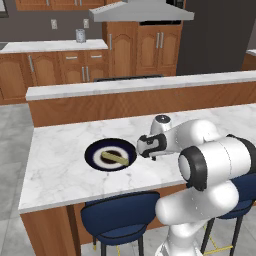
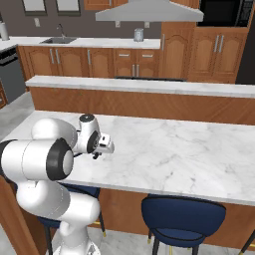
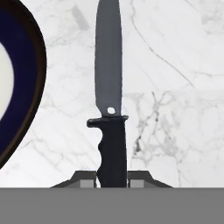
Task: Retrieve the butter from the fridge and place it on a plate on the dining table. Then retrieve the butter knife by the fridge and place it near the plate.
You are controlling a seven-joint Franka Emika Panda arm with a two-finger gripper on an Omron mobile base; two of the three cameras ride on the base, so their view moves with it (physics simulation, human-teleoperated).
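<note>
Left base cam: my gripper (image 1: 151, 158) sits low over the dining table (image 1: 60, 165), just beside the plate (image 1: 95, 155); butter (image 1: 115, 159) lies on the plate.

Right base cam: gripper (image 2: 96, 156) pokes out from behind my arm, right above the marble.

Hand cam: jaws clamped tight on the butter knife (image 3: 109, 118) handle, blade pointing straight ahead of the fingers (image 3: 85, 178). Plate rim (image 3: 26, 92) curves in near the blade, not touching it.
</note>
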